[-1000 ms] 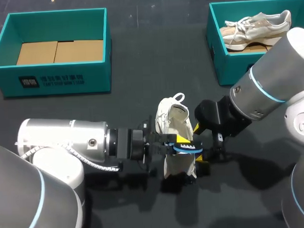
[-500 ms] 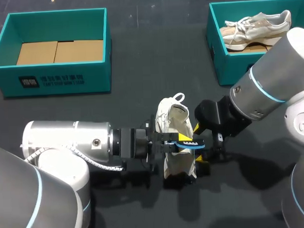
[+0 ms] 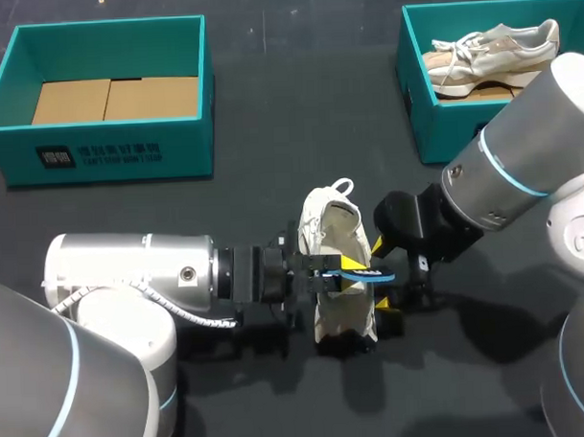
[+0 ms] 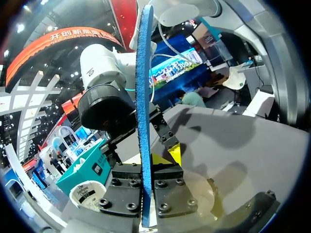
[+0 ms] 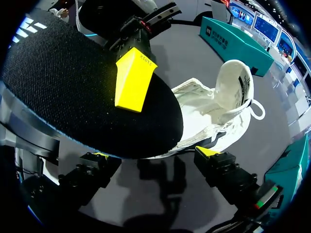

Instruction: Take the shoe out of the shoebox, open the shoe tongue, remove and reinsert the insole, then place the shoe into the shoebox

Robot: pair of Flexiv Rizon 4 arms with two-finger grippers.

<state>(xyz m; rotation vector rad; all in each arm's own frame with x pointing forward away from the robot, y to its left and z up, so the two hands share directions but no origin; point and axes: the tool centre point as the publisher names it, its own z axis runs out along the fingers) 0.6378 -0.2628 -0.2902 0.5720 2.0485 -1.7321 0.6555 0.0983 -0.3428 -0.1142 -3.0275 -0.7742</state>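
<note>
Black insole (image 3: 369, 271), clamped in my left gripper (image 3: 347, 267), hangs over the white shoe (image 3: 335, 222) mid-table, toe toward 12 o'clock. I'd feed it in toe-end first. My right gripper (image 3: 393, 316), at the shoe's 4 o'clock, has no hold.

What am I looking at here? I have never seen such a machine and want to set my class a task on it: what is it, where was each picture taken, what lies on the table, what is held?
It is a robot with two arms at a dark table. One picture looks down from above and behind it: the left arm enters from the left, the right arm from the right. The other two come from a camera on each wrist. A white shoe lies between the arms. The left gripper is shut on its insole, held over the shoe. The right gripper is at the shoe's right side. Further back stand two teal boxes: an empty box and another box with a second shoe.
</note>
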